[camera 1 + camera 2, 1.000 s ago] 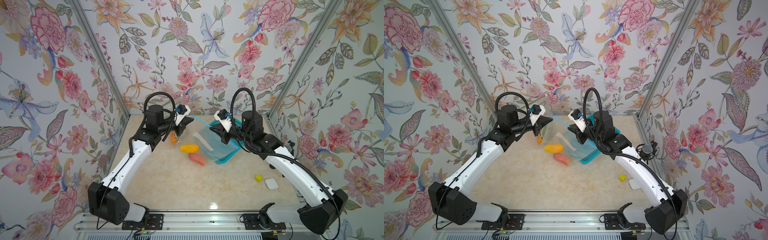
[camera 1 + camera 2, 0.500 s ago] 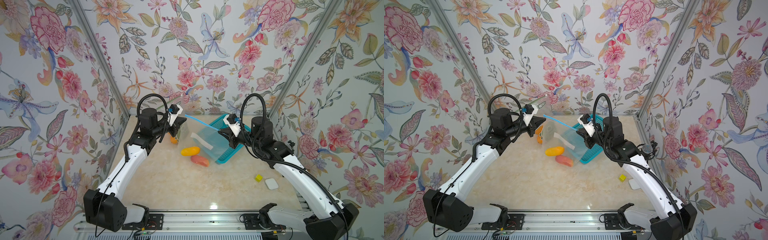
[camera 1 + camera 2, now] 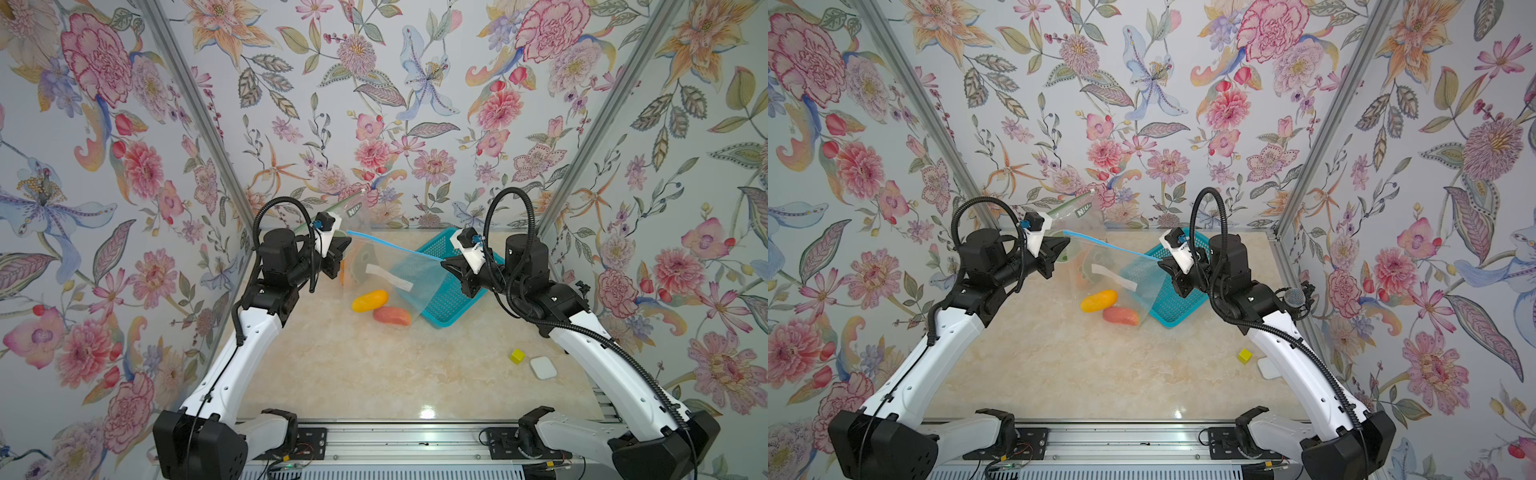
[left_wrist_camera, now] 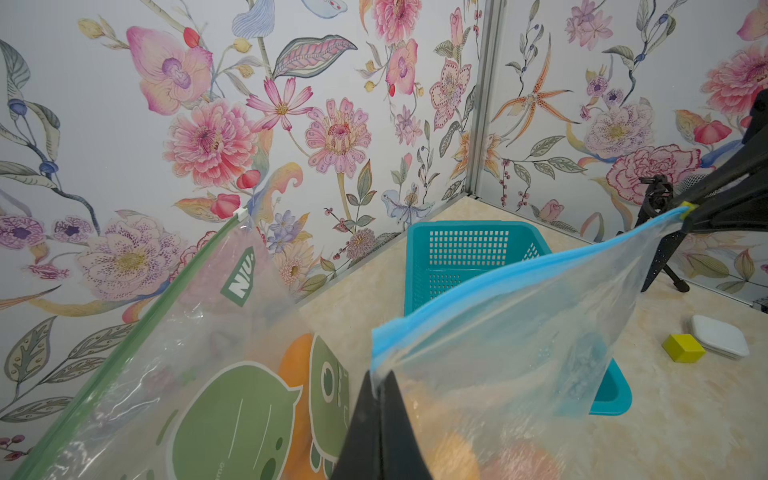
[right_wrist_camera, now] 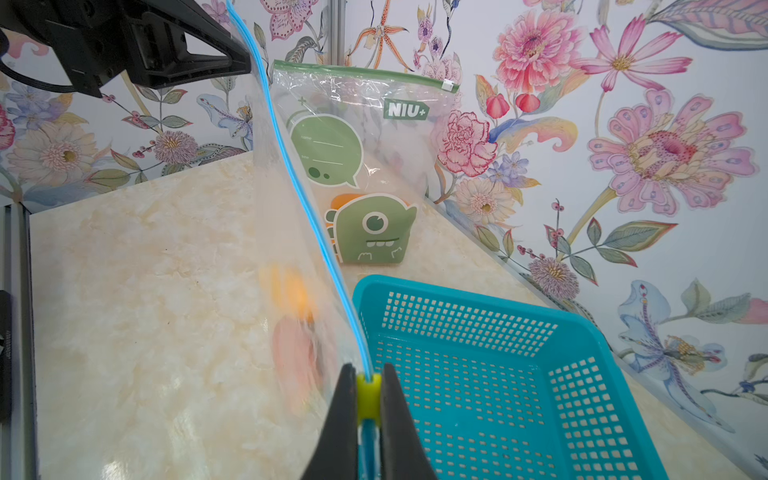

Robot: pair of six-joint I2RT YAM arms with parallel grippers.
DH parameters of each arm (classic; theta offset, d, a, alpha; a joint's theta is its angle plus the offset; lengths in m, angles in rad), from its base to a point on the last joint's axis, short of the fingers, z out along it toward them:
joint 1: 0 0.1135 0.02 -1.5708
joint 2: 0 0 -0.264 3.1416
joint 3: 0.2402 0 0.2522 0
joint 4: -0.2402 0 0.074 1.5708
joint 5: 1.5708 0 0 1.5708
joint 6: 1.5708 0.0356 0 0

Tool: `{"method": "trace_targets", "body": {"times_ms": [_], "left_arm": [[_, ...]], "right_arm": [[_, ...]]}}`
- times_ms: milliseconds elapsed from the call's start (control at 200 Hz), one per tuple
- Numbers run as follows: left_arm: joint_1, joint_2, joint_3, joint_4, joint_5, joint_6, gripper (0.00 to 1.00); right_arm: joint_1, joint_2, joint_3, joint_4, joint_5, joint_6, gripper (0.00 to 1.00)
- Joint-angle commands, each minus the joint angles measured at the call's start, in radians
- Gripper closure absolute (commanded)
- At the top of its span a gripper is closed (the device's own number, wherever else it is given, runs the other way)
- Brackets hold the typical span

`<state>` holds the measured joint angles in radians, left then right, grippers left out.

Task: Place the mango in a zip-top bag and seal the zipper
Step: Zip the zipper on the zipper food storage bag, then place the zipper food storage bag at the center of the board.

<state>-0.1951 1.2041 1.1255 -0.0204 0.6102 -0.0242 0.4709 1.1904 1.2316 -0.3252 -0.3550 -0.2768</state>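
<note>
Both hands hold the blue-zipped bag (image 3: 409,270) stretched between them above the table (image 3: 353,365). The left hand (image 3: 345,246) is pinched tight on the bag's corner. The right hand (image 3: 447,262) is clamped on the yellow slider (image 5: 368,392) at the other end of the zipper (image 3: 395,246). The mango (image 3: 370,300) lies inside the bag, at its bottom, toward the left-hand corner, its long axis roughly along the zipper. The left hand is nearer, and the bag's zipper probably just needs sealing.
</note>
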Motion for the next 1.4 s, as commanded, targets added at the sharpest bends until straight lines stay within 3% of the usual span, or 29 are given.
{"method": "trace_targets", "body": {"times_ms": [0, 105, 435, 971, 1396], "left_arm": [[0.036, -0.038, -0.019, 0.034, -0.103, -0.045, 1.00], [0.036, -0.063, -0.037, 0.031, -0.127, -0.061, 1.00], [0.036, -0.214, -0.062, -0.021, -0.219, -0.106, 1.00], [0.022, -0.445, -0.235, -0.011, -0.260, -0.282, 1.00], [0.013, -0.452, -0.285, 0.030, -0.297, -0.266, 1.00]], "right_arm": [[-0.018, 0.038, 0.041, -0.029, 0.054, 0.012, 1.00], [-0.003, 0.080, 0.073, 0.011, 0.085, 0.039, 1.00], [0.104, 0.266, 0.208, 0.256, 0.347, 0.080, 1.00], [0.132, 0.608, 0.543, 0.416, 0.328, 0.089, 1.00], [0.135, 0.769, 0.688, 0.416, 0.289, 0.113, 1.00]]}}
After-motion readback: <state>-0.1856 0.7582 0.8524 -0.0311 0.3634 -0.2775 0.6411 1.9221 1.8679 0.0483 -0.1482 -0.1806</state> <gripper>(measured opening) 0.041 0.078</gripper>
